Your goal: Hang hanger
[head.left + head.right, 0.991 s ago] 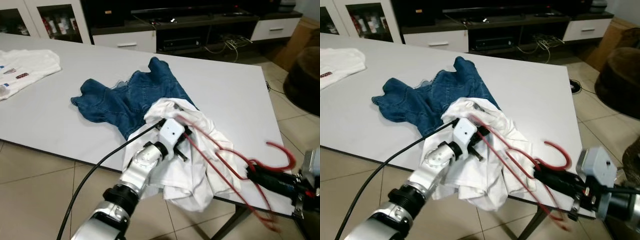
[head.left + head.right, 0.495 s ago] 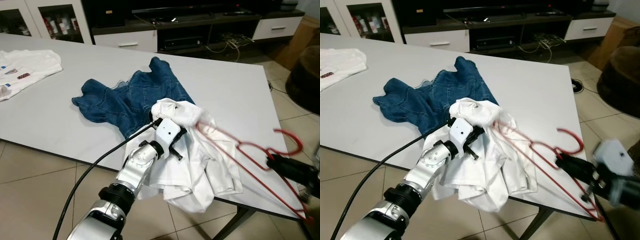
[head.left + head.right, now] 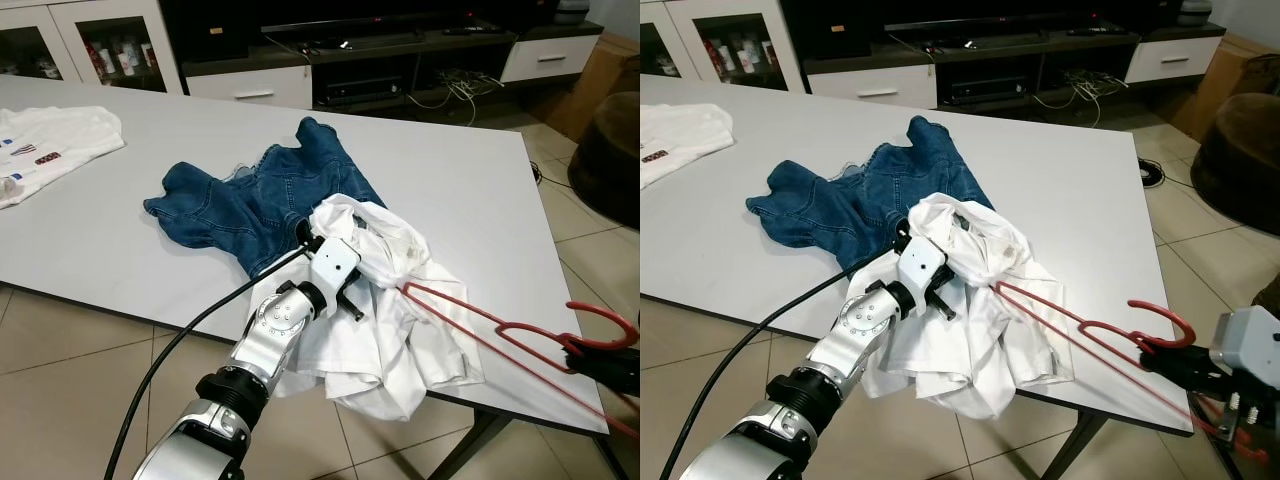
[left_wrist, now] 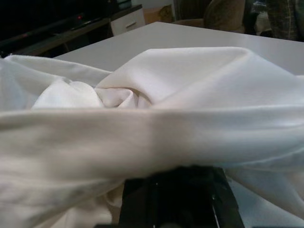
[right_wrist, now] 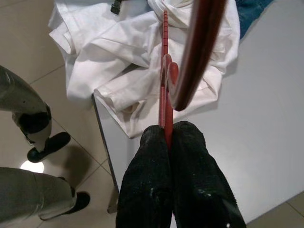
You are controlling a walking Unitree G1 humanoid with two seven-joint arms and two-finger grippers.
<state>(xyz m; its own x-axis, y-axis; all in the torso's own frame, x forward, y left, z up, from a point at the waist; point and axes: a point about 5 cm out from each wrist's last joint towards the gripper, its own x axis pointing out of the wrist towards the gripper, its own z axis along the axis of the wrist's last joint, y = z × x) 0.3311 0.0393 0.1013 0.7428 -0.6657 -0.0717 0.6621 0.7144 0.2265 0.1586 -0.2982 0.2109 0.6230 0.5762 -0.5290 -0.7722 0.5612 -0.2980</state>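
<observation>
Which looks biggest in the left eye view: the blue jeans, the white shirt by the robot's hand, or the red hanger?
1. white shirt and blue jeans: they look about alike, too close to rank.
2. red hanger: thin, clearly the smallest, held by the right gripper.

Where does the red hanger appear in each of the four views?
Left eye: red hanger lower right, running from the white shirt to the frame edge.
Right eye: lower right.
Left wrist: not in it.
Right wrist: centre, clamped by the right end effector.
Shared landmark: the white shirt.
</observation>
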